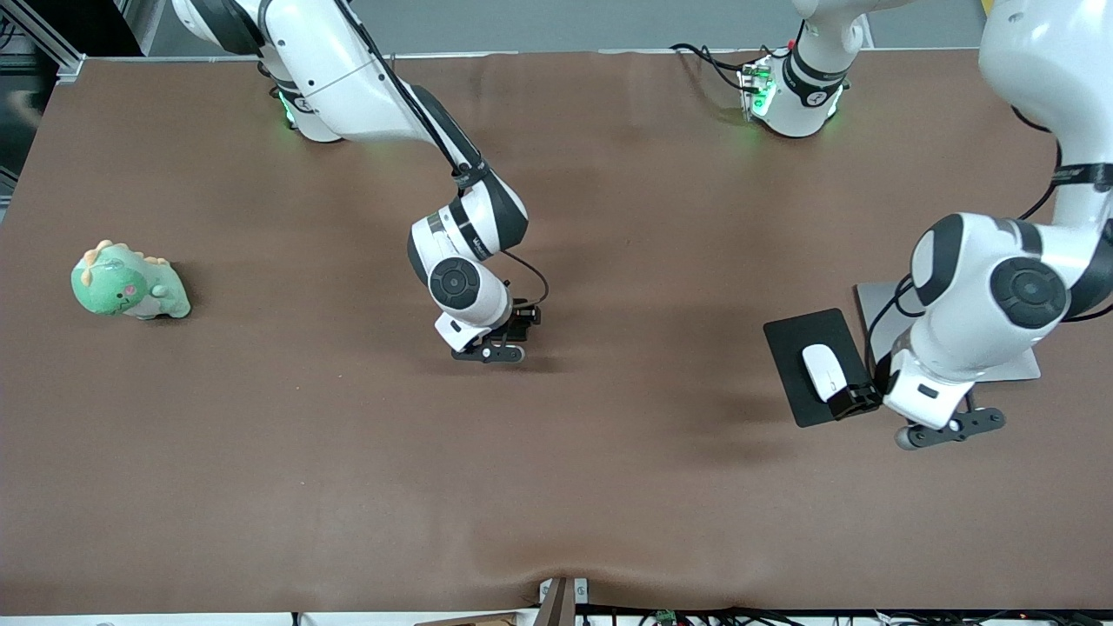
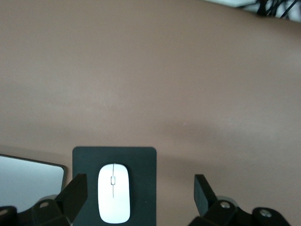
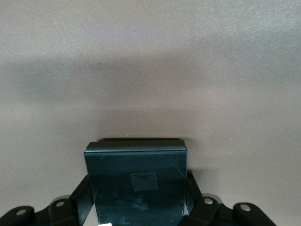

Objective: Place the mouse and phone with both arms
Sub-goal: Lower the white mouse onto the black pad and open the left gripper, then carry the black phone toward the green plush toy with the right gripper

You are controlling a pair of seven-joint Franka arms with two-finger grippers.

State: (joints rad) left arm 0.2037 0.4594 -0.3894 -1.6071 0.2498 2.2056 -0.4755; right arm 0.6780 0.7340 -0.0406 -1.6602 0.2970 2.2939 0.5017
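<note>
While the right gripper [image 3: 136,207] holds the phone [image 3: 135,181] tight between its fingers, low over the middle of the table [image 1: 261,435], the left gripper [image 2: 140,197] hangs wide over the pad [image 1: 804,335]. The mouse [image 2: 113,192] lies on the pad, its long side running from 12 to 6 o'clock in the left wrist view. It looks free, though I can't be sure.

Table [image 1: 261,478] — pad [image 1: 796,348], dinosaur toy [image 1: 129,284].
</note>
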